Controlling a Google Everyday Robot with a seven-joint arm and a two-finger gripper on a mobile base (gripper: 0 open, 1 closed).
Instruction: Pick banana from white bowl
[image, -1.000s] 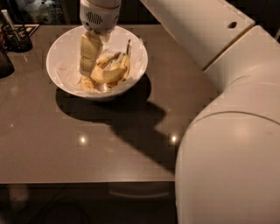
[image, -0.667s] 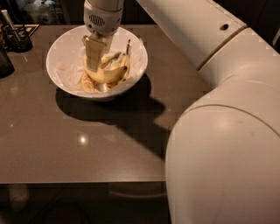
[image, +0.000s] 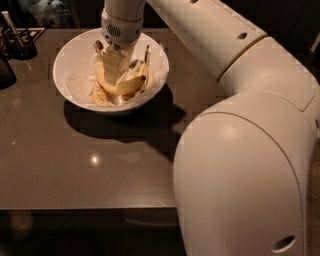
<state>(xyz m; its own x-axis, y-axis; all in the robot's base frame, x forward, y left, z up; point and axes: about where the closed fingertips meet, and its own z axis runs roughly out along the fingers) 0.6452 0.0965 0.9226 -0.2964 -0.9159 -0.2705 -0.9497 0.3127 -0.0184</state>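
Note:
The white bowl (image: 67, 57) stands at the back left of the dark table (image: 75, 165). In it lie several yellow bananas. The plump curved banana (image: 131, 86) lies right of centre, with a dark stem (image: 146, 52) pointing up at the bowl's far right. A smaller, spotted banana (image: 100, 94) lies at the front of the bowl. My gripper (image: 112, 70) reaches straight down into the bowl from above. It sits among the bananas, right against the left part of the plump one, and hides part of the pile.
My white arm (image: 240, 150) fills the right half of the view and hides that side of the table. A dark holder with utensils (image: 20, 42) stands at the back left. Another dark object (image: 5, 70) stands at the left edge. The table's front edge runs along the bottom.
My gripper has shifted a little to the right inside the bowl and sits lower among the bananas. My arm's elbow has swung closer and fills more of the view.

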